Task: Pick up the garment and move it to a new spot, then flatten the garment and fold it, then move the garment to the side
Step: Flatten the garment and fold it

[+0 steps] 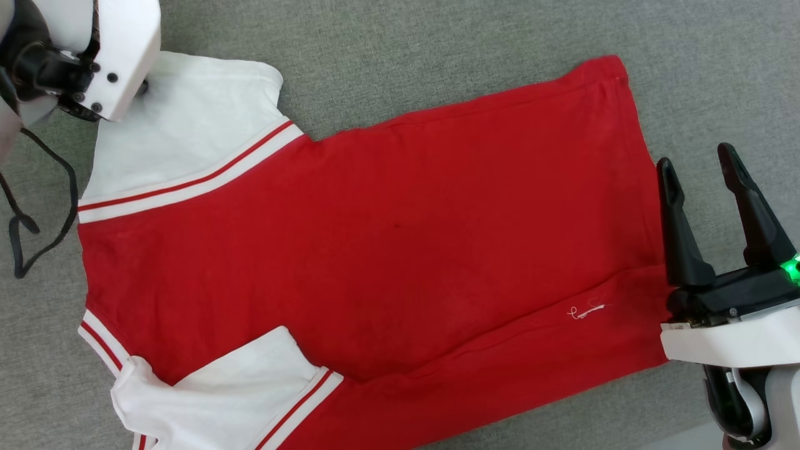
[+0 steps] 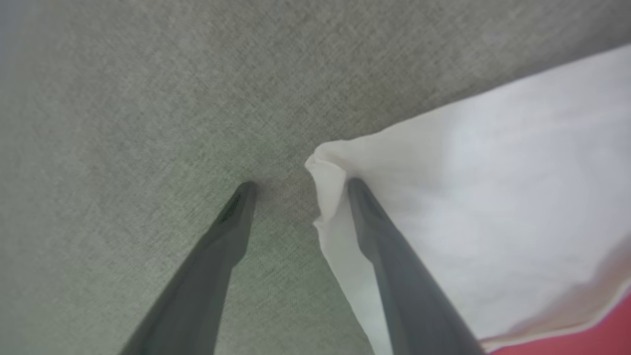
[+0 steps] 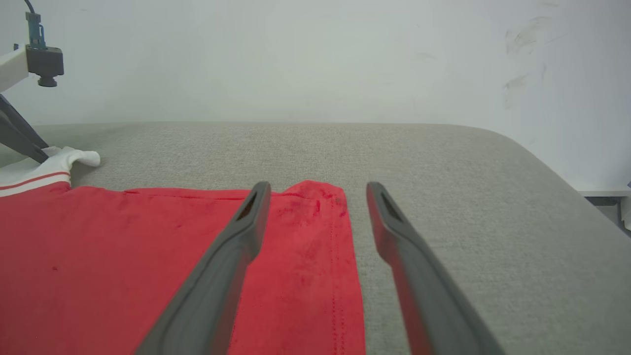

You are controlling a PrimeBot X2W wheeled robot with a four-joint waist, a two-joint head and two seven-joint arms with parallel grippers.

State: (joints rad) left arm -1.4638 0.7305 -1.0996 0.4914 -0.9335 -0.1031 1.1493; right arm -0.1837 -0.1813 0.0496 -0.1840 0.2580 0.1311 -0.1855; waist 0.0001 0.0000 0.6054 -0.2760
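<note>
Shows a grey padded top (image 1: 437, 37) with the red shirt (image 1: 387, 237) spread flat, plain side up, long axis left to right, sleeves at the robot's left, hem (image 1: 637, 187) at its right. Puts the left gripper (image 2: 298, 185) nearest the far white sleeve (image 1: 187, 125), fingers apart astride its corner. Sets the right gripper (image 1: 695, 155), fingers spread wide, at the hem's edge, gripping nothing.

- Left wrist housing (image 1: 128, 44): white, rounded shell with dark screws (image 1: 112, 77) on its face and black joint hardware behind it.
- Cable (image 1: 75, 194): thin, black, looped below the housing.
- Right gripper (image 1: 695, 156): two long, tapered dark fingers (image 1: 678, 231), slotted near the tips, on a black base.
- Indicator light (image 1: 791, 269): green, lit, on that base.
- Forearm shell (image 1: 731, 344): white, smooth.
</note>
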